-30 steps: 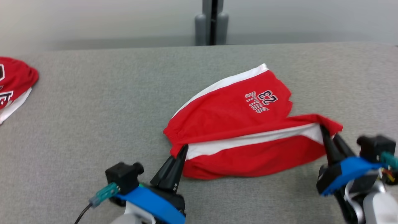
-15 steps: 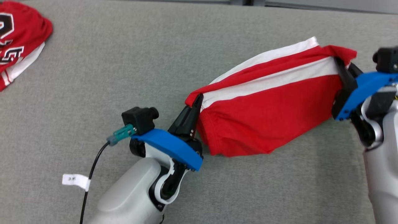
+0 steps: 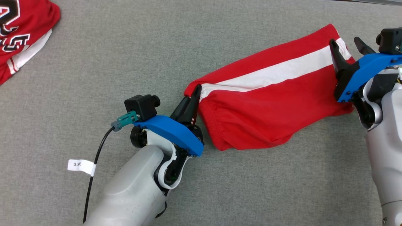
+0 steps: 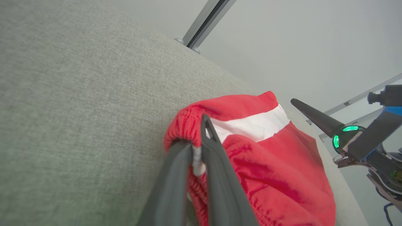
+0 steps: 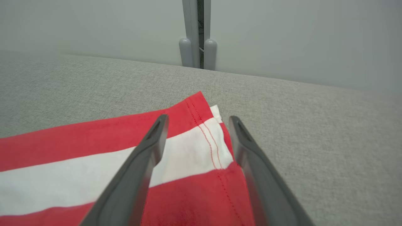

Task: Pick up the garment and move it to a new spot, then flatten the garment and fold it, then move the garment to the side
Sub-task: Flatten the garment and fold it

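The garment [image 3: 267, 103] is a pair of red shorts with a white side stripe, lying folded and stretched out on the grey table [image 3: 125, 62]. My left gripper [image 3: 195, 91] is shut on the gathered waistband corner at the garment's left end; in the left wrist view red and white cloth [image 4: 267, 163] is pinched between the left gripper's [image 4: 196, 135] fingers. My right gripper [image 3: 344, 40] stands open over the hem corner at the garment's right end. In the right wrist view the right gripper's [image 5: 198, 121] fingers straddle the striped garment [image 5: 78, 150] corner without pinching it.
A second red garment [image 3: 19, 34] with dark lettering lies at the table's far left. A black cable with a white tag [image 3: 80, 165] hangs from my left wrist. A grey post [image 5: 198, 34] stands behind the table's far edge.
The head camera has tilted down. My right gripper has opened and let go of the hem corner, and the folded layer now lies flat. The left gripper keeps its hold.
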Available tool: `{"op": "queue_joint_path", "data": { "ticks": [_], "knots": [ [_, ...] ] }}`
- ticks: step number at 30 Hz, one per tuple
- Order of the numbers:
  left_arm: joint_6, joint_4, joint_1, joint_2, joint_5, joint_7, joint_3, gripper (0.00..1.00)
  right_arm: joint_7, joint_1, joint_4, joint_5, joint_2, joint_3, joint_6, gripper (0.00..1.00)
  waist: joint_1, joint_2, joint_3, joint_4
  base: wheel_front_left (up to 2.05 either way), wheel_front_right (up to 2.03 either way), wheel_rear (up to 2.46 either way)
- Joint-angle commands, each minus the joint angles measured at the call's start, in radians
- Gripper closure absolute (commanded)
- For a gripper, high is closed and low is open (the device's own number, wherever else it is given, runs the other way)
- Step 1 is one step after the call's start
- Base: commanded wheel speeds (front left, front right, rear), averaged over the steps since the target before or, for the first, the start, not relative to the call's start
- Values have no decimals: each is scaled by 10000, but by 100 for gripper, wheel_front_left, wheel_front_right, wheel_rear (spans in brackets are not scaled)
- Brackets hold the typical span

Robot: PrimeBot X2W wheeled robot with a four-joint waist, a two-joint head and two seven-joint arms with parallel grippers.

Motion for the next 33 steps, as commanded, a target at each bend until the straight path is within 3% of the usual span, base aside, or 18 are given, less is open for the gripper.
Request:
{"op": "queue_joint_path", "data": {
  "ticks": [1, 12, 17, 20, 26, 33],
  "knots": [
    [-49, 158, -42, 53, 16, -39, -39, 0, -145, -172, 184, -17, -69, 39, 1, 0, -2, 0, -21, -46, 0, 0, 0],
    [63, 398, 243, 605, 762, -222, -404, 0, -1285, -22, 987, 164, -177, 101, 1, 0, -2, 0, -564, -391, 0, 0, 0],
    [316, 128, 746, 1061, 1124, -313, -480, 0, -1699, 387, 1139, 323, -231, 168, 1, 0, -2, 0, -1178, -432, 0, 0, 0],
    [716, -205, 1070, 1379, 1522, -423, -340, 0, -1856, 704, 1233, 416, -293, 211, 1, 0, -2, 0, -1610, -428, 0, 0, 0],
    [1454, -1569, 2007, 1795, 2399, -469, 729, 0, -1589, 1290, 1522, 564, -475, 178, 1, 0, -2, 0, -2153, -299, 0, 0, 0],
    [1834, -2664, 3153, 1972, 3126, -466, 1847, 0, -1133, 1443, 1904, 507, -753, -192, 1, 0, -2, 0, -2015, 118, 0, 0, 0]
  ]
}}
